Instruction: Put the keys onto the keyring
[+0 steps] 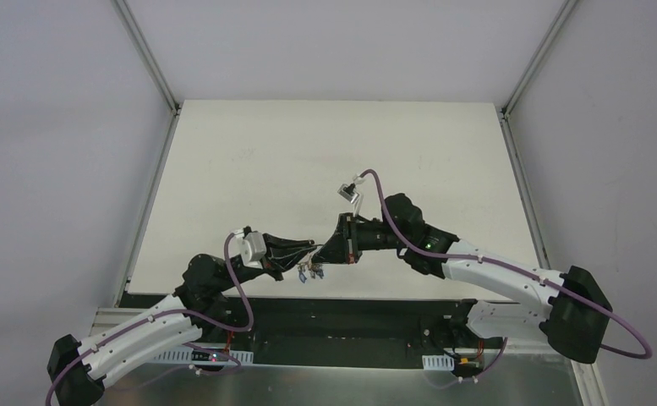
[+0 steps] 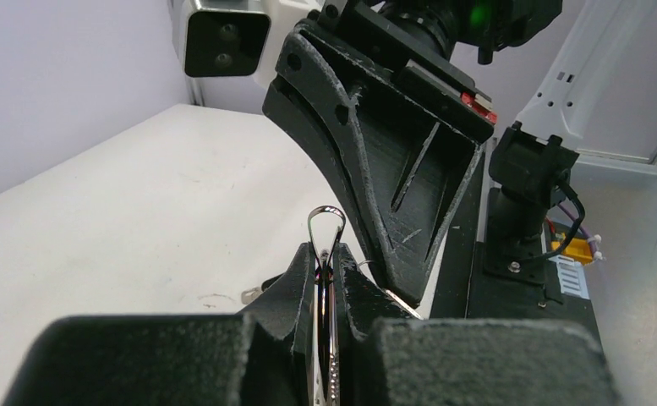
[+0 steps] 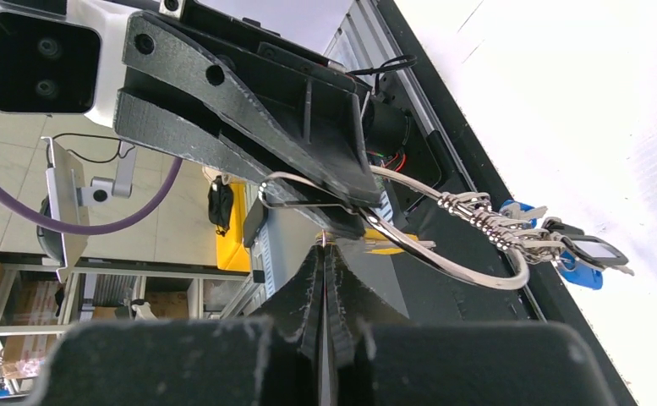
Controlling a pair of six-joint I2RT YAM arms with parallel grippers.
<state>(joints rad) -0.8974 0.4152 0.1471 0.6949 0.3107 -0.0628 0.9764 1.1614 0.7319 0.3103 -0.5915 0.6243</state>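
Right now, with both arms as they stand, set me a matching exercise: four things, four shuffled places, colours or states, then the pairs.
Things:
1. keyring
2. keys
3. table
4. right gripper

Descriptions:
A. white
B. shut, tip just under the wire loop
C. clamped in the left gripper
D. strung in a bunch, dangling

Pairs: 1-C, 2-D, 3-A, 4-B
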